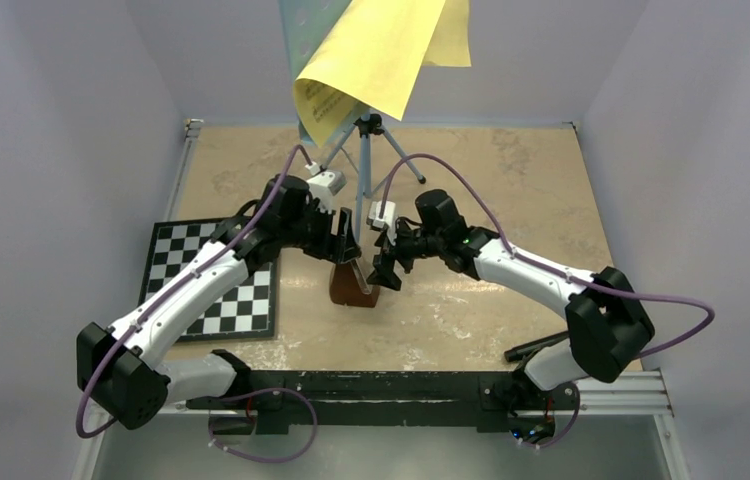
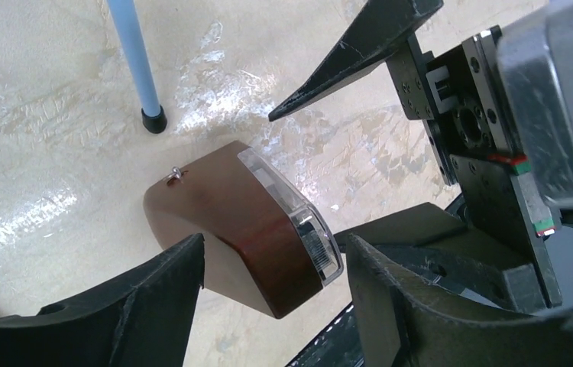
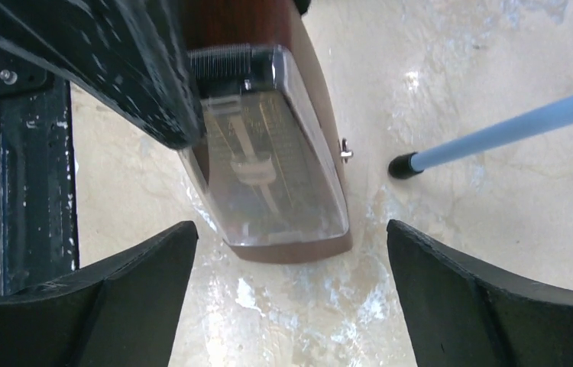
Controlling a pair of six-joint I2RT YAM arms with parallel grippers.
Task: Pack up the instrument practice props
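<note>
The brown pyramid-shaped metronome (image 1: pixel 353 285) stands on the table between my two grippers. In the left wrist view its brown body and clear front (image 2: pixel 245 222) sit between my left gripper's (image 2: pixel 272 267) spread fingers, with a gap on the right side, so the gripper is open. My right gripper (image 3: pixel 291 283) is open wide, and the metronome's base (image 3: pixel 283 191) lies just beyond its fingertips. The light-blue music stand (image 1: pixel 301 30) rises at the back on thin tripod legs (image 1: pixel 371 150). Yellow sheets (image 1: pixel 381 50) hang over it.
A black-and-white chessboard (image 1: pixel 216 280) lies at the left under my left arm. One tripod leg's black foot (image 2: pixel 153 120) rests on the table close to the metronome, also seen in the right wrist view (image 3: pixel 402 166). My right gripper's finger (image 2: pixel 360 53) reaches in opposite the left one.
</note>
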